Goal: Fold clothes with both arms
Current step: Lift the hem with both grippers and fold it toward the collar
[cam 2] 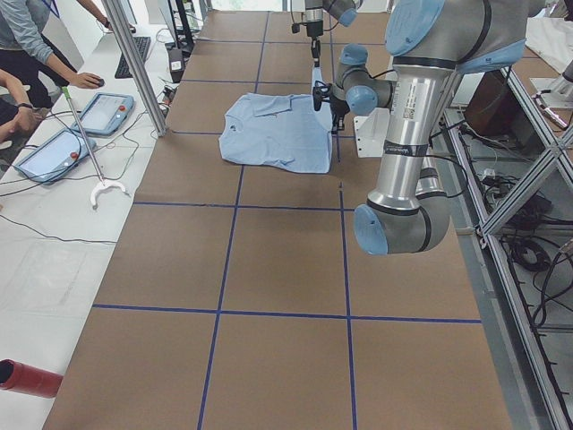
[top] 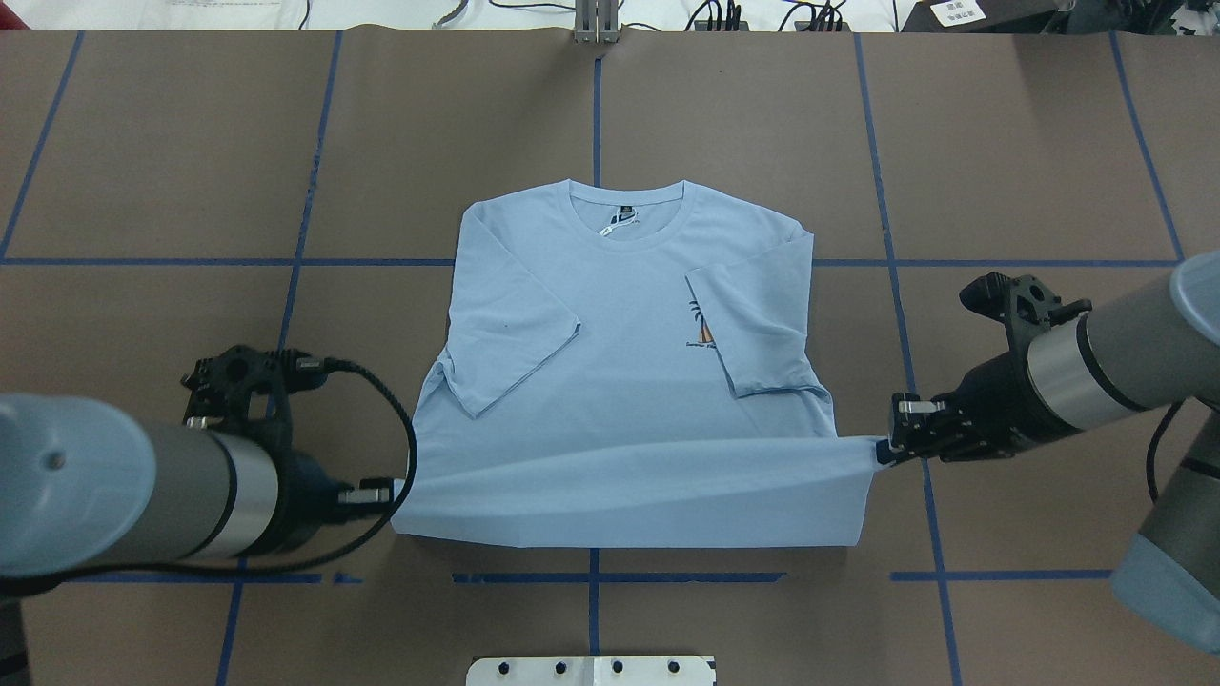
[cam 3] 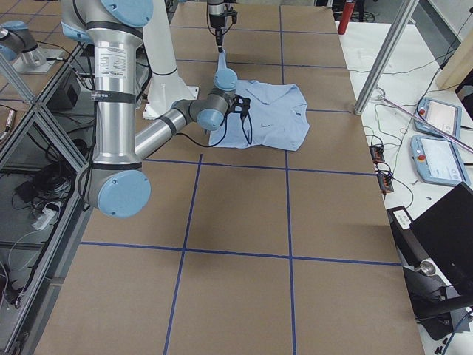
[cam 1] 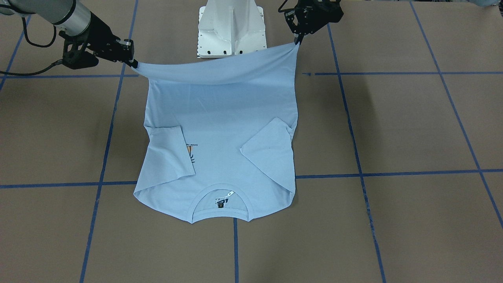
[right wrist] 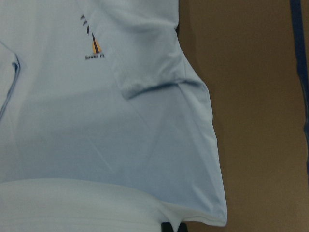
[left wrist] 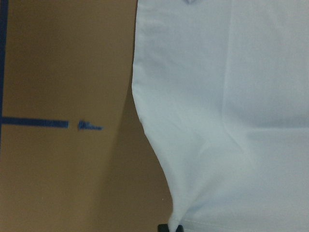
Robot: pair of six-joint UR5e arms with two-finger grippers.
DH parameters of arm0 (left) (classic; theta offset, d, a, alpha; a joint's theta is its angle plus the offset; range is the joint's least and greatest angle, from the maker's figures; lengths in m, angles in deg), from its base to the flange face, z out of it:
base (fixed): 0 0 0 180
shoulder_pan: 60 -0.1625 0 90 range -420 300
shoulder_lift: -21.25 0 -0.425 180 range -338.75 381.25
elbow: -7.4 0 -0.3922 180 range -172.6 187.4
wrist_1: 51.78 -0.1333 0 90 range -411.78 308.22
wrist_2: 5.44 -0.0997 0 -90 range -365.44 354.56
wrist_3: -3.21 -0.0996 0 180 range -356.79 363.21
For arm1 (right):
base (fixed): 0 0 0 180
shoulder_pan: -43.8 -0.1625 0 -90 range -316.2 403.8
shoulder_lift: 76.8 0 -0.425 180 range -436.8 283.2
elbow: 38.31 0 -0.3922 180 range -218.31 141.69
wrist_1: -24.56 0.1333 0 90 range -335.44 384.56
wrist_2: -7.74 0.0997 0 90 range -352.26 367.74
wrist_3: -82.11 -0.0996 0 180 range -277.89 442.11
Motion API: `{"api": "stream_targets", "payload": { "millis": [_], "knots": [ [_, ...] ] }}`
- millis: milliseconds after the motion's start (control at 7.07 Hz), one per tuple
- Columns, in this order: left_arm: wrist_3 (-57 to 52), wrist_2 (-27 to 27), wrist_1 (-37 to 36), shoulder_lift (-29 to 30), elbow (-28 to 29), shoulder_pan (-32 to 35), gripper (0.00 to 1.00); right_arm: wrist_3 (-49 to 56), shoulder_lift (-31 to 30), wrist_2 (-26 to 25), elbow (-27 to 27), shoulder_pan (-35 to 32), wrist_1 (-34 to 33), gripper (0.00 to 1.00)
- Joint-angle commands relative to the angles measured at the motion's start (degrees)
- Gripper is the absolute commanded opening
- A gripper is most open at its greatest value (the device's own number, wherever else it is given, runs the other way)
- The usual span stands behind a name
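The light blue T-shirt (top: 620, 381) lies face up on the brown table, collar away from the robot and both sleeves folded inward. The palm-tree print (top: 703, 329) shows beside the folded sleeve, and the neck label (cam 1: 223, 201) shows inside the collar. My left gripper (top: 398, 494) is shut on the left hem corner. My right gripper (top: 882, 450) is shut on the right hem corner. The hem edge (cam 1: 220, 70) hangs stretched between them, lifted well above the table. Both wrist views show the shirt (left wrist: 231, 121) (right wrist: 106, 125) running from the fingertips.
The white pedestal base (cam 1: 232, 27) stands just behind the raised hem. Blue tape lines (top: 596, 576) grid the table. In the exterior left view, operators with tablets (cam 2: 98, 112) sit beyond the far table edge, next to a metal post (cam 2: 134, 63).
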Motion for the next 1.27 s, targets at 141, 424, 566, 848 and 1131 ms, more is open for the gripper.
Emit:
{"api": "stream_targets", "payload": {
  "millis": [141, 424, 566, 848, 1131],
  "knots": [
    [-9.9, 2.0, 1.3, 9.3, 16.2, 14.1, 0.0, 0.0, 14.0, -0.1, 13.8, -7.8, -0.3, 0.0],
    [-13.2, 2.1, 8.2, 12.3, 25.9, 20.6, 0.0, 2.4, 22.2, 0.0, 24.9, -11.6, -0.3, 0.0],
    [-13.0, 2.1, 15.1, 16.1, 34.7, 21.0, 0.0, 2.9, 25.0, 0.0, 29.7, -13.0, -0.3, 0.0],
    [-13.0, 2.0, 23.8, 17.5, 43.7, 22.2, 0.0, 5.9, 29.4, -0.1, 37.2, -13.7, -0.3, 0.0],
    [-12.8, 1.9, 26.6, 18.8, 49.2, 22.0, 0.0, 8.7, 29.5, -0.2, 40.1, -13.7, -0.3, 0.0]
  ]
}}
